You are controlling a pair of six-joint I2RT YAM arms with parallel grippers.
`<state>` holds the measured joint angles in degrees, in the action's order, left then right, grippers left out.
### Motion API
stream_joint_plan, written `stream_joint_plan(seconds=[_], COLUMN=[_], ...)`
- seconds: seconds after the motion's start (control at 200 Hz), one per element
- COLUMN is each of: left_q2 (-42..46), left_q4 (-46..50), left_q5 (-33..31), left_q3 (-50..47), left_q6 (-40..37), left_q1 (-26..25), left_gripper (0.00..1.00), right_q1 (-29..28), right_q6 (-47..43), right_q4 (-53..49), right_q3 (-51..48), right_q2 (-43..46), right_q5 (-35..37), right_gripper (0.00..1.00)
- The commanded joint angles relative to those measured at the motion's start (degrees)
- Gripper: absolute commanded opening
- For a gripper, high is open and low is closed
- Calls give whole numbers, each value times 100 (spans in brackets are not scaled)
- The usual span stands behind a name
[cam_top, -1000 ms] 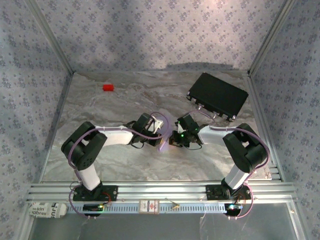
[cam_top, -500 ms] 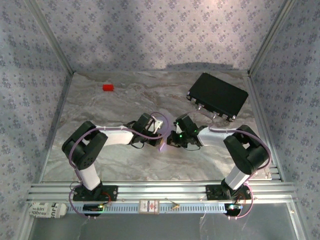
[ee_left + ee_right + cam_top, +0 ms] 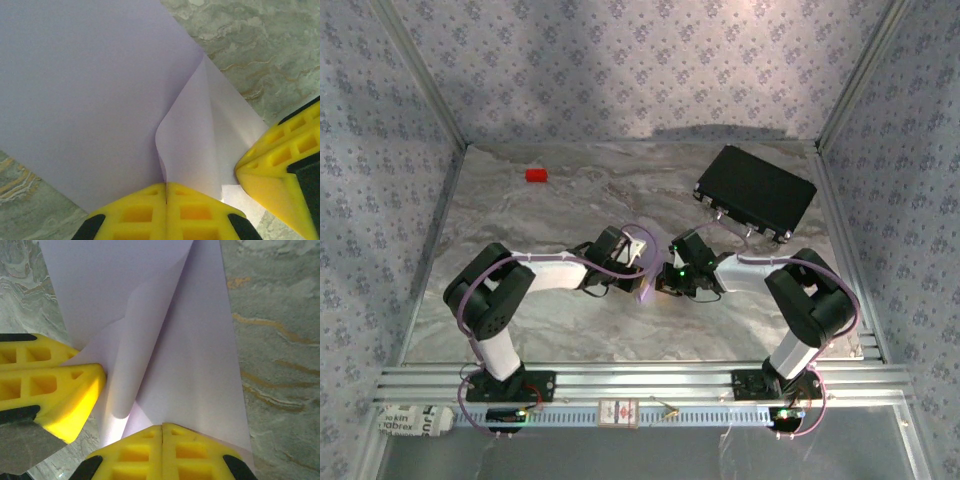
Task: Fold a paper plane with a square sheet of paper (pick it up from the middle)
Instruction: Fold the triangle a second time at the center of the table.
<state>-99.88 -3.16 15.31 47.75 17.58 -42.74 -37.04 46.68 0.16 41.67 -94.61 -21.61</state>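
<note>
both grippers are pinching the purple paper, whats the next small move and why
Probably flatten the folded flap into a sharp crease. Left gripper and right gripper are both shut on the square sheet of paper, side by side, and the flap between them bulges in a soft curve, not yet creased.

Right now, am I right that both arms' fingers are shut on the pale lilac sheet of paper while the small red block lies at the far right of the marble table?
Not quite: the small red block lies at the far left of the marble table, as the top external view shows. The left fingers and right fingers are shut on the pale lilac sheet of paper.
</note>
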Motion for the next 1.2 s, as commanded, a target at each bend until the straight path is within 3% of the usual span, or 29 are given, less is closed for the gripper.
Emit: stream_joint_plan(seconds=[0.0, 1.194], left_q2=[161, 274], left_q4=[113, 140], left_q5=[-230, -323], left_q3=[129, 43], left_q6=[-79, -153], left_q1=[55, 47], left_gripper=[3, 5], right_q1=[59, 87], right_q6=[-124, -132], right_q4=[-522, -508], right_q3=[-133, -133], right_q2=[-13, 7], right_q5=[317, 297], right_gripper=[4, 4])
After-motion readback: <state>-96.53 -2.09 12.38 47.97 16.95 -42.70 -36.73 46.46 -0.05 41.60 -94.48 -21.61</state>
